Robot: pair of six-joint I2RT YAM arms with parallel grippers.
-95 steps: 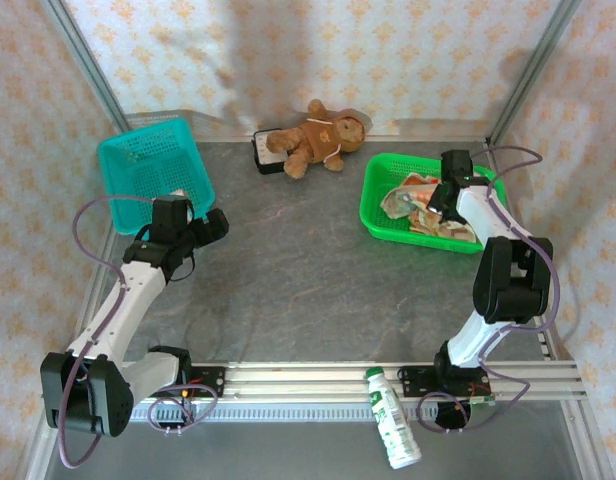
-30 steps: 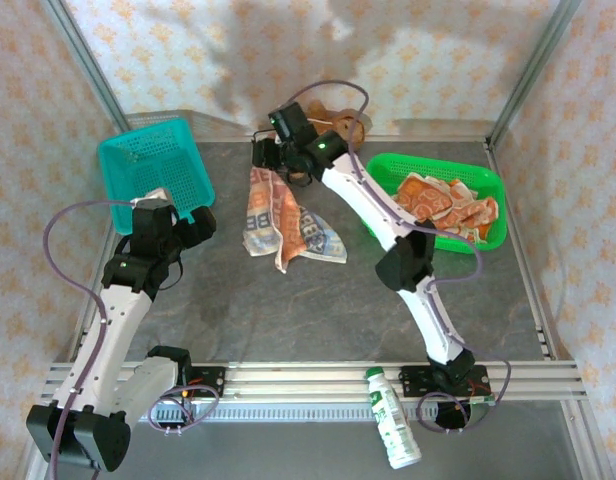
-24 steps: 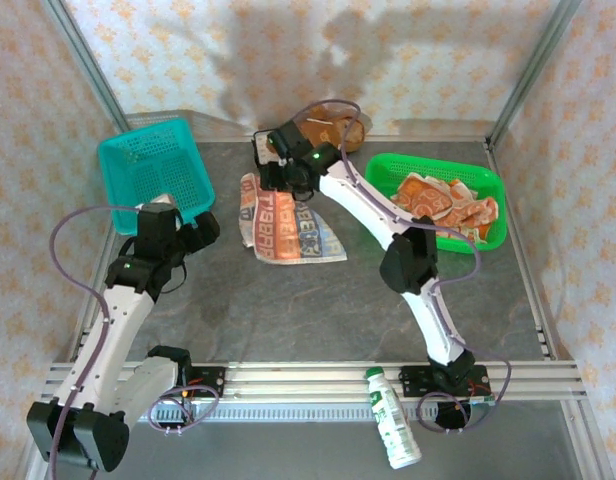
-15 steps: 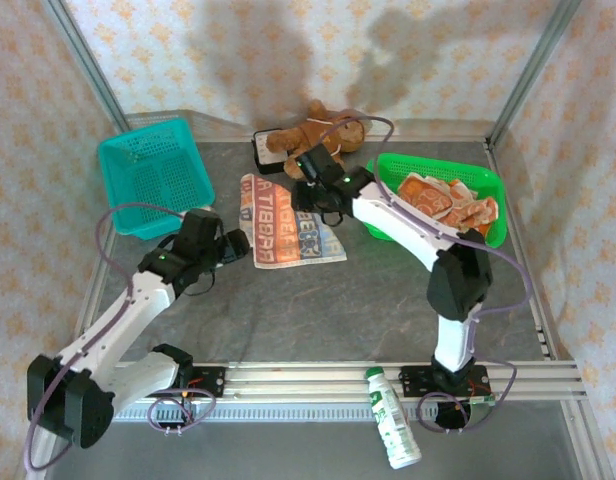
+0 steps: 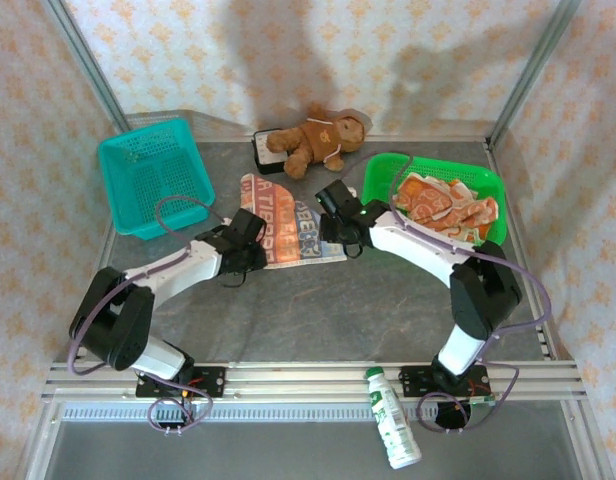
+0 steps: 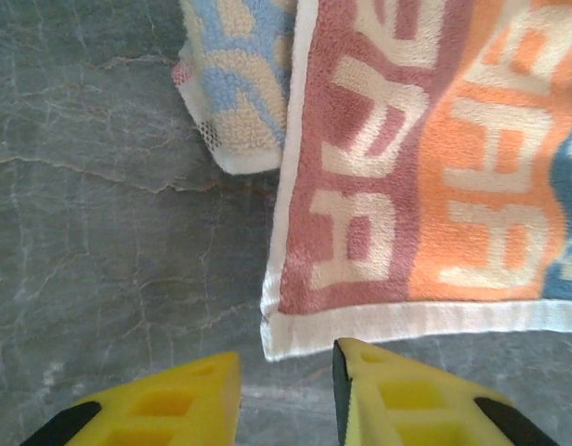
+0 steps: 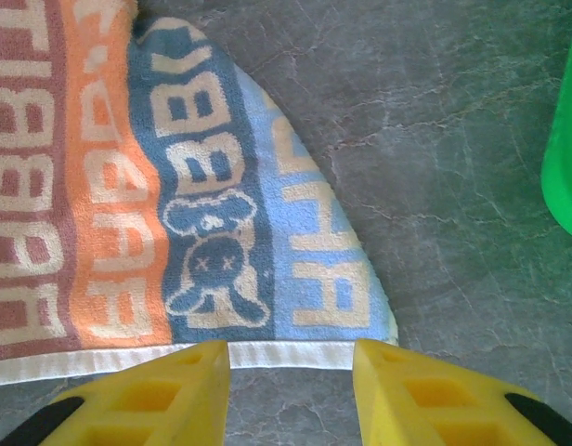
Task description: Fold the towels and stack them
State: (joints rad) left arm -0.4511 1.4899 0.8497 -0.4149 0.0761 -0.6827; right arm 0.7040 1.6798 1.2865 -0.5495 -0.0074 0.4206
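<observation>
A striped towel (image 5: 288,228) with block letters lies spread flat on the grey table. My left gripper (image 5: 250,243) sits low at its near left corner. In the left wrist view the towel's (image 6: 435,186) white-hemmed corner lies just ahead of the left gripper (image 6: 286,358), whose yellow fingers stand a narrow gap apart with bare table between them. My right gripper (image 5: 338,225) is at the near right corner. In the right wrist view the right gripper (image 7: 291,351) is open, its fingertips straddling the towel's (image 7: 175,186) white hem. More orange-and-white towels (image 5: 443,205) lie crumpled in the green basket (image 5: 376,185).
A teal basket (image 5: 153,175) stands at the back left. A brown teddy bear (image 5: 313,140) lies at the back centre, just beyond the towel. A bottle (image 5: 393,430) lies past the table's near rail. A small flap of the towel (image 6: 240,84) is turned over at its left edge.
The right gripper laid the hanging towel flat, let go and came round to its near right corner. The left arm swung in to the near left corner, its jaws narrowing.
</observation>
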